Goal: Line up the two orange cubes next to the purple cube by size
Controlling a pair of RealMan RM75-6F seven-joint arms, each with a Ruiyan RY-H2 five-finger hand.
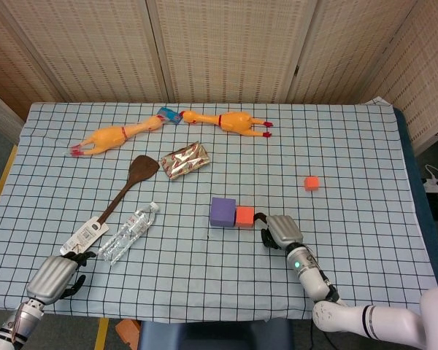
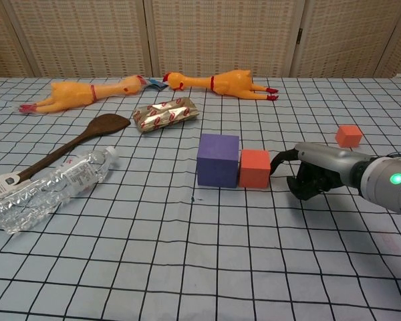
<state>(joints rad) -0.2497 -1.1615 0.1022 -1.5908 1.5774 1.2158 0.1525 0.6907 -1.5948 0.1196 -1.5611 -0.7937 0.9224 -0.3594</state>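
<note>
The purple cube [image 1: 222, 211] [image 2: 218, 159] stands mid-table. The larger orange cube [image 1: 244, 216] [image 2: 254, 168] sits flush against its right side. My right hand [image 1: 280, 230] [image 2: 315, 171] lies on the cloth just right of that cube, fingers curled in, one fingertip [image 2: 277, 160] touching or nearly touching the cube's right face. It holds nothing. The smaller orange cube [image 1: 312, 182] [image 2: 348, 136] sits alone farther back and right. My left hand [image 1: 53, 278] rests at the table's near left corner, fingers curled, nothing in it; the chest view does not show it.
Two rubber chickens [image 1: 113, 136] [image 1: 226, 120] lie along the back. A foil snack packet [image 1: 185, 160], a wooden spatula [image 1: 124, 187] and a plastic water bottle [image 1: 128, 232] lie on the left half of the checked cloth [image 1: 365, 240].
</note>
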